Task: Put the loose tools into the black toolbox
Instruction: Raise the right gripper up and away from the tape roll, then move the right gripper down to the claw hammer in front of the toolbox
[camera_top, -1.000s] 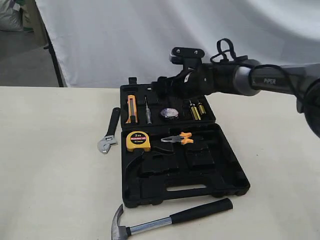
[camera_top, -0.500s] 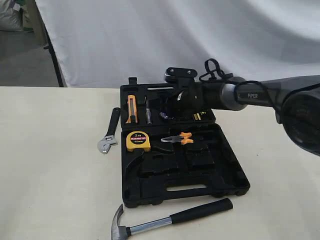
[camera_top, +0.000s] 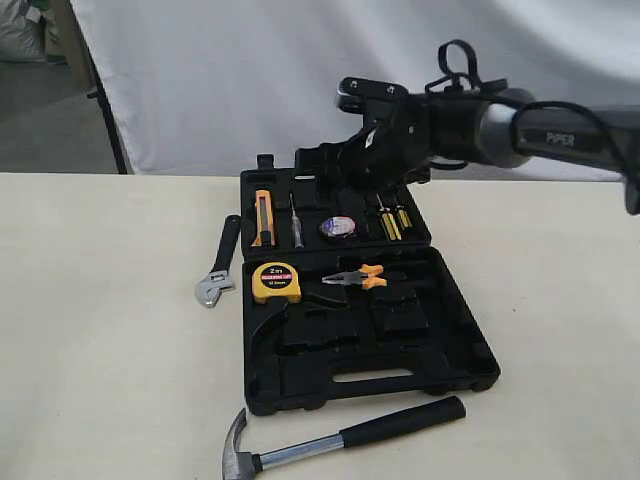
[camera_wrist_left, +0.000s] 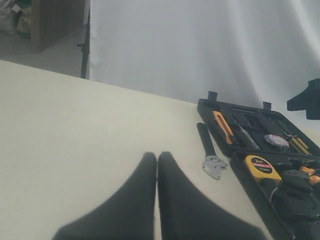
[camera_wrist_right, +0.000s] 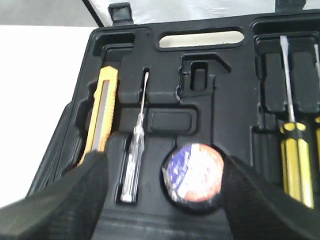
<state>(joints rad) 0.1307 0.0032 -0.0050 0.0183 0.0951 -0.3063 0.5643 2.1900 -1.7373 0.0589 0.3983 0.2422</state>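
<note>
Right gripper (camera_wrist_right: 165, 169) wide open, empty, small black purple-white-label tape roll (camera_wrist_right: 194, 172) lying untouched below its fingers; steel black-handled claw hammer (camera_top: 340, 440), well apart, looks head-heavy, rigid, so grab handle near head.

Lab setup, white backdrop (camera_top: 250, 80), cream table (camera_top: 100, 350)

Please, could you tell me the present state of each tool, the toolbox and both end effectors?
black toolbox: open, lying flat.
tape roll: seated in its round recess.
adjustable wrench: loose, outside the toolbox.
claw hammer: loose, outside the toolbox.
left end effector: shut, empty.
right end effector: open, empty.
</note>
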